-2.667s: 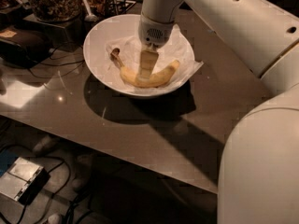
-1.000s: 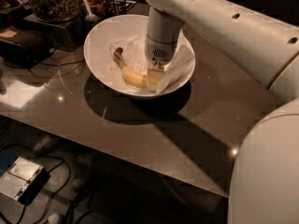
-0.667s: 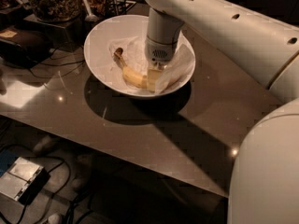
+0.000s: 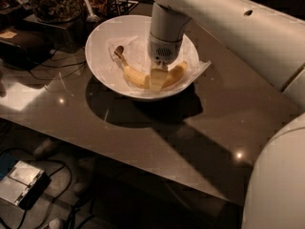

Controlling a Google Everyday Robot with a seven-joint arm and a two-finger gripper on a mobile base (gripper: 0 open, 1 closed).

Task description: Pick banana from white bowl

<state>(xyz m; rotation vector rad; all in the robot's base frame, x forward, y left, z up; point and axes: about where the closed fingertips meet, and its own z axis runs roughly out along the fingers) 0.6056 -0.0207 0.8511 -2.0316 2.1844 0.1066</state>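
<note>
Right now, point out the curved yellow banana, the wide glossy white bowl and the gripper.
banana [image 4: 136, 78], camera view, left half.
white bowl [image 4: 101, 49], camera view, left wall.
gripper [image 4: 157, 81], camera view, tip at banana's middle.

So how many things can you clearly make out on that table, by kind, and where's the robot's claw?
banana: 1
white bowl: 1
paper liner: 1
glass jar: 2
black device: 1
Total: 6
The gripper is down in the bowl, at the banana's middle.

One banana [image 4: 136, 78], one white bowl [image 4: 97, 42], one gripper [image 4: 157, 80] down in the bowl at the banana, two glass jars [image 4: 55, 1]
</note>
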